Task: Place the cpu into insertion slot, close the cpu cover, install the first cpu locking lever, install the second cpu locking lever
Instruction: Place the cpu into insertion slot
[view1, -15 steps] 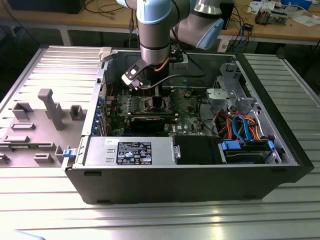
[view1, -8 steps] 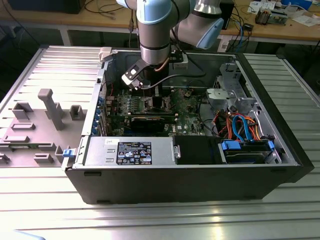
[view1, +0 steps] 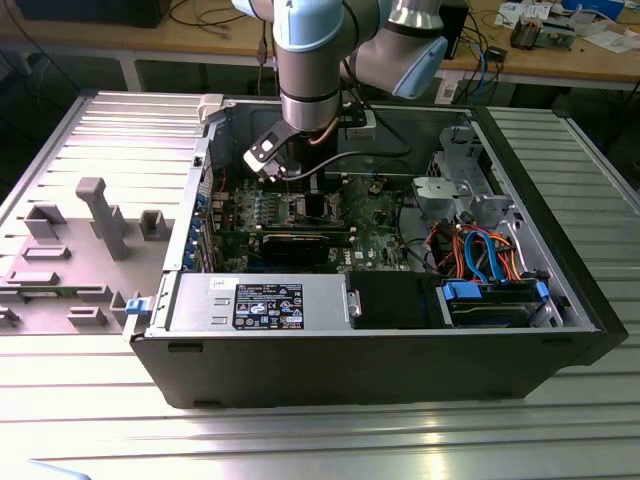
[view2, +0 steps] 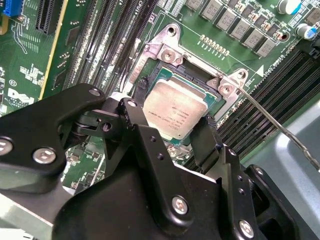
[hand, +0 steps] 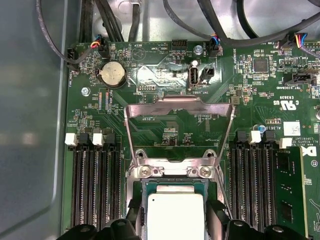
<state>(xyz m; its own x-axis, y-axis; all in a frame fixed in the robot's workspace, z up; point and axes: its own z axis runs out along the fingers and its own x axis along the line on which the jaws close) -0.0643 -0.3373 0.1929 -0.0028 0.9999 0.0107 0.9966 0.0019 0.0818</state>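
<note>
Down inside the open computer case (view1: 380, 350), which lies on its side on the ribbed metal worktop (view1: 320, 440), the robot arm (view1: 310, 70) reaches to the green motherboard (hand: 260, 130). In both wrist views the jaws are part open around the cpu (view2: 177, 107) (hand: 175, 212), with one black finger (view2: 137, 120) beside each of two opposite edges. The cpu lies flat within the insertion slot (view2: 186, 74), its silver-grey top facing up.

In the first wrist view the cpu cover (hand: 180, 106) stands swung up from its hinge at the slot's edge, leaving the chip uncovered. In the second wrist view a thin locking lever (view2: 280, 127) slants away from a corner bracket, passing over the long memory slots (hand: 95, 185) that flank the socket on both sides. A round coin-cell battery (hand: 112, 75) sits on the board beyond the raised cover. In the exterior view a black graphics card (view1: 295, 245) lies just beside the arm's lower end.
</note>
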